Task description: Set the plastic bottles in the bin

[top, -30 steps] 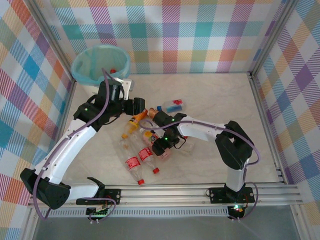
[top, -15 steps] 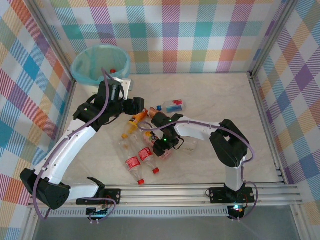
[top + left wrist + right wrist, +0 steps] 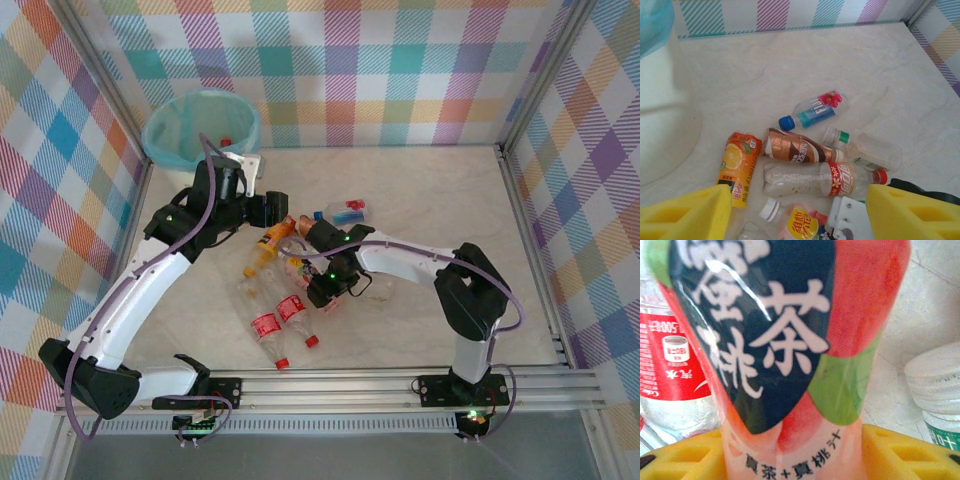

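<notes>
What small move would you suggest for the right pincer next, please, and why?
Probably lift straight up a little. The right pincer has its yellow pads against both sides of the peach tea bottle, with a red-labelled bottle and a clear bottle close beside it; rising first should free it before swinging to the bin.

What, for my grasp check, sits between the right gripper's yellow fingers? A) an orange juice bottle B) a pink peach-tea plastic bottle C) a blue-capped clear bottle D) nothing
B: the pink peach-tea plastic bottle stands between the yellow fingers of the right gripper in its wrist view.
</notes>
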`<state>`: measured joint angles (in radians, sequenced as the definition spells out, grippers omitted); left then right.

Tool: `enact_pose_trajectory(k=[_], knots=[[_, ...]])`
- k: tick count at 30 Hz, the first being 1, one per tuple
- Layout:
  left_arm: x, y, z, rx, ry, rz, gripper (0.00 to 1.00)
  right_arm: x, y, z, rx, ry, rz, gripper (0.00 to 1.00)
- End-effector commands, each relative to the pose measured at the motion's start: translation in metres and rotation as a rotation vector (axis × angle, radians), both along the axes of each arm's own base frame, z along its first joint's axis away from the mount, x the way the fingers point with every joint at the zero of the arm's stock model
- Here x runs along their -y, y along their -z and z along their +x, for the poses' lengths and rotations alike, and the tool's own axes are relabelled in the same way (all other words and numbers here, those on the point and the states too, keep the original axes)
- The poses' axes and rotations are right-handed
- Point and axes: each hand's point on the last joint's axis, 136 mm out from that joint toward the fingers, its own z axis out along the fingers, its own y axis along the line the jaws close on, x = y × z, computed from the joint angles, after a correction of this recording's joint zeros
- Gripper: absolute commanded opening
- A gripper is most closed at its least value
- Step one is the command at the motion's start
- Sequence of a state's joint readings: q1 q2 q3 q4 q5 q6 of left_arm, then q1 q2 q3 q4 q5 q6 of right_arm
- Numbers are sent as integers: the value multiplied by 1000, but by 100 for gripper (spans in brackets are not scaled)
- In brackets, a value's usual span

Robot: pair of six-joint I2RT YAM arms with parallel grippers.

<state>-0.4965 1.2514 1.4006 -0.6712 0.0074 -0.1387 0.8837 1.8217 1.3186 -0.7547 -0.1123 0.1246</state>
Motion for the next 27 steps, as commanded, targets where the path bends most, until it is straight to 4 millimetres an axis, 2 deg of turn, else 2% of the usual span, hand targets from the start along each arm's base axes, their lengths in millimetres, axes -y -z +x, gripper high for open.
enact_pose_trajectory(k=[1,13,27], knots=[[-1,-25,-2,59,-11,-31,72,4,-14,-5,6,11,10,58],[-4,-32,-1,76,-27,-32,72,6,-27,-5,32,15,32,56],[-11,-30,6,68,-93,-32,72,6,-44,-7,56,16,75,55]])
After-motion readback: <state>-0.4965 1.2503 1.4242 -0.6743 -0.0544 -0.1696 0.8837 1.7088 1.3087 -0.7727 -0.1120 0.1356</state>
